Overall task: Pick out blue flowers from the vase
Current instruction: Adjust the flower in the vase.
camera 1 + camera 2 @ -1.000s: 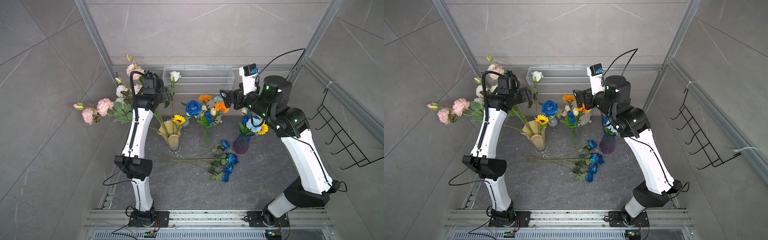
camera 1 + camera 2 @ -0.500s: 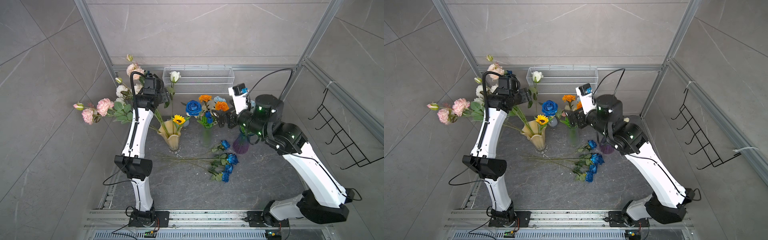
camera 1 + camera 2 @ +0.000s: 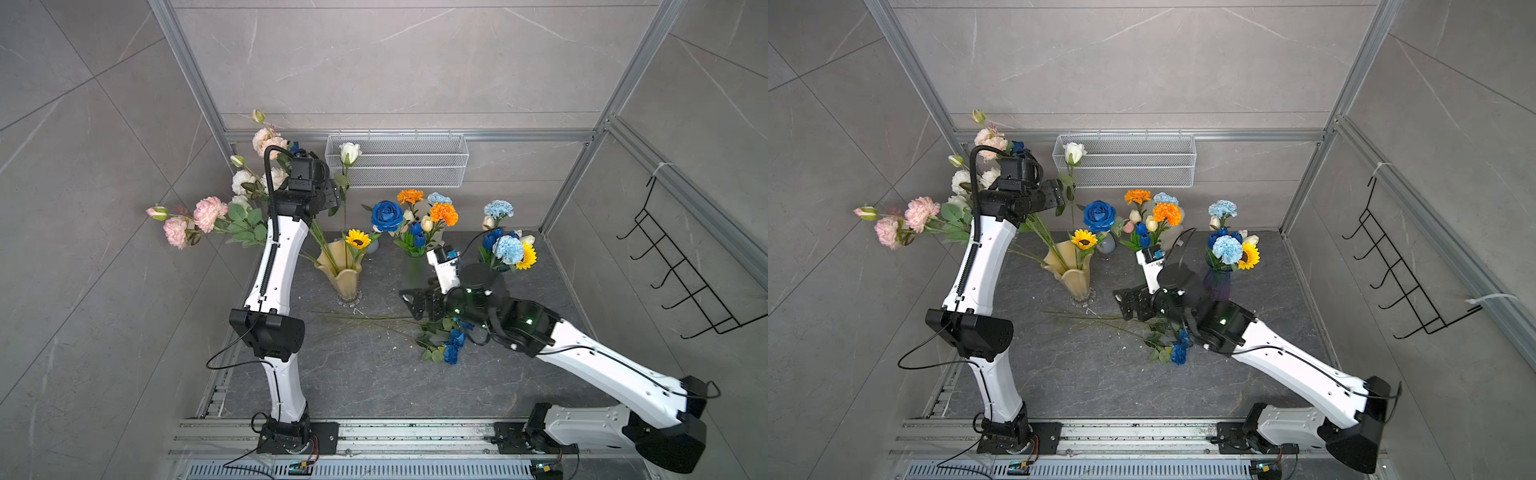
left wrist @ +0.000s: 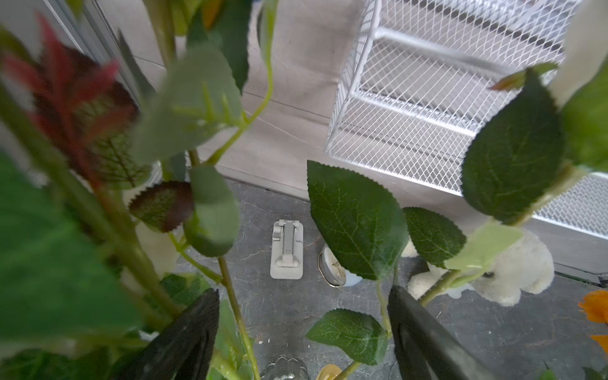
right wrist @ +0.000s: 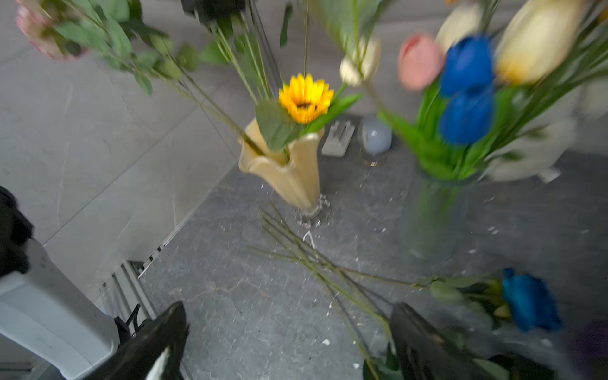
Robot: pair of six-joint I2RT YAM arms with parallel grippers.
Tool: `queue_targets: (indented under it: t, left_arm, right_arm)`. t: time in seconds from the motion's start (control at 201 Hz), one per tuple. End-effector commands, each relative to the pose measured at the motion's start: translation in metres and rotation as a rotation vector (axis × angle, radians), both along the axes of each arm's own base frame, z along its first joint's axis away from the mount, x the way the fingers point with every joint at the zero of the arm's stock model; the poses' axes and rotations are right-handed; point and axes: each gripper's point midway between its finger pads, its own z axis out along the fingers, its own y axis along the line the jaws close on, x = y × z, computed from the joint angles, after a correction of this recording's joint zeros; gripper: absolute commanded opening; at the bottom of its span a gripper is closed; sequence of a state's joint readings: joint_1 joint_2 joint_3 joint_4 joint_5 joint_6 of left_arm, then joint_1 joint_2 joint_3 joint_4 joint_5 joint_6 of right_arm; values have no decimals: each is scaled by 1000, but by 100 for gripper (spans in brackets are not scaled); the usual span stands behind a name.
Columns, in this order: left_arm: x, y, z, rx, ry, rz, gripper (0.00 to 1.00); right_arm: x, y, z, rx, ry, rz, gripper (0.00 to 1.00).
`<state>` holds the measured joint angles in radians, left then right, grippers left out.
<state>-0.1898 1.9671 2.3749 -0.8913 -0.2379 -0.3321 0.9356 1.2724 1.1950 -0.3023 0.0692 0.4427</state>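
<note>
Grey stone tabletop (image 3: 365,382), walled cell: yellow vase (image 3: 343,272) as datum, blue flowers (image 3: 453,347) lying flat on its arm-base side with stems toward its foot, blue rose (image 3: 386,215) and blue tulips (image 3: 415,233) upright just beside it toward the wall. Hazard, judged: left gripper (image 4: 302,296), spread and empty among leaves above the vase, could close on a non-blue stem and tip the vase. Right gripper (image 3: 409,305), jaws wide, holding nothing, hangs over the laid stems; blooms lie just beside its fingers (image 5: 424,348), not between them.
</note>
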Motion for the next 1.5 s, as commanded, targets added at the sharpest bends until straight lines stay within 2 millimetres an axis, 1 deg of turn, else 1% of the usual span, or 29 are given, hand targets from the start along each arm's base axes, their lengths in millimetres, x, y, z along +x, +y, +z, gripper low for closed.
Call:
queue_targets:
  t: [0.0,0.144,0.259,0.348,0.448,0.553,0.742,0.886,0.996,1.279,1.498]
  left_arm:
    - [-7,7,26,24,-68,10,82]
    - [-8,8,28,28,-71,12,82]
    - [-10,8,29,19,-73,8,82]
    - [-11,5,28,15,-65,-3,82]
    - [-15,7,28,22,-64,-1,82]
    - [-18,8,29,28,-74,-3,82]
    - [-22,8,31,37,-74,-11,82]
    - [-23,6,34,30,-80,-22,82]
    - [-24,6,34,37,-79,-29,82]
    - [-19,7,28,50,-66,-28,82]
    - [-10,5,25,47,-59,-27,82]
  right_arm:
    - [1,33,26,249,44,0,97]
    - [21,58,23,386,92,-48,98]
    - [37,83,9,479,152,-83,97]
    - [53,95,-2,508,172,-128,97]
    - [67,106,-7,509,169,-161,97]
    - [82,112,-8,505,140,-206,97]
    - [101,123,-11,499,113,-246,97]
    - [116,135,-21,463,124,-269,96]
    - [126,140,-29,437,124,-286,93]
    - [139,150,-49,377,142,-300,87]
    - [147,150,-65,338,160,-311,86]
